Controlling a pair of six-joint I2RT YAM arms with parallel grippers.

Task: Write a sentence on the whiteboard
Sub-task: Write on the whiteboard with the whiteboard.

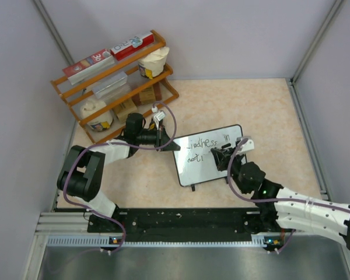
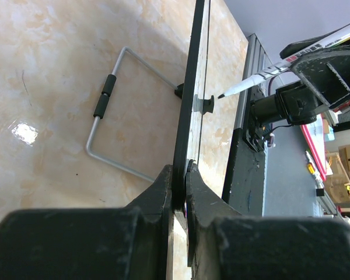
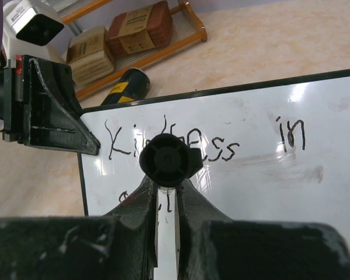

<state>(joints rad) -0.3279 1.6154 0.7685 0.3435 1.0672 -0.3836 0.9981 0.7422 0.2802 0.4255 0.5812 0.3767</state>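
We see the whiteboard [image 1: 213, 157] on the bench [image 1: 268, 111], our left pincer [image 2: 179, 175] clamped on its left edge and our right pincer [image 3: 166, 195] clamped on a marker [image 2: 280, 65]. The marker's cap blocks part of the sentence [image 3: 221, 149], seemingly "Kindness in". A wooden rack [image 1: 114, 87] stands behind-left.

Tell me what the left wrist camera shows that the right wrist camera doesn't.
Only the left wrist view: the whiteboard seen edge-on, a wire loop with a black sleeve on its far side, and the marker tip close to the board face. Only the right wrist view: the sentence, reading roughly "Kindness in" with a second line started, plus a wooden rack holding boxes. Both: the board, the marker held in the right fingers, and the left fingers clamped on the board's edge.
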